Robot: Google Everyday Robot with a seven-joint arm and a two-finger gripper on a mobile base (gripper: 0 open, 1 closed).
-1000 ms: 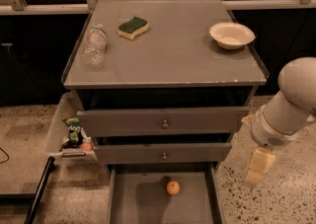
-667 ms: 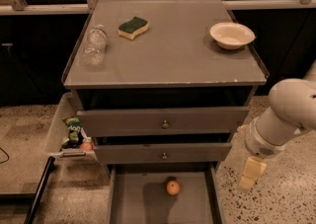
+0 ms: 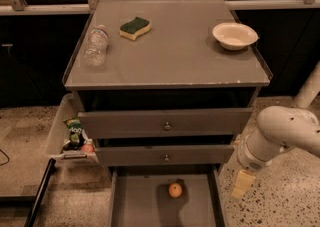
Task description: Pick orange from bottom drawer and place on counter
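Note:
The orange lies on the bare floor of the open bottom drawer, near its middle back. The counter is the flat grey cabinet top above it. My gripper hangs at the end of the white arm, to the right of the bottom drawer and outside its right wall, about level with the orange. It holds nothing that I can see.
On the counter lie a clear plastic bottle, a green-and-yellow sponge and a white bowl. Two closed drawers with round knobs sit above the open one. A side bin holds a green snack packet and a small reddish item.
The arm and gripper have moved down and to the left, closer to the right side of the bottom drawer. The orange has not moved.

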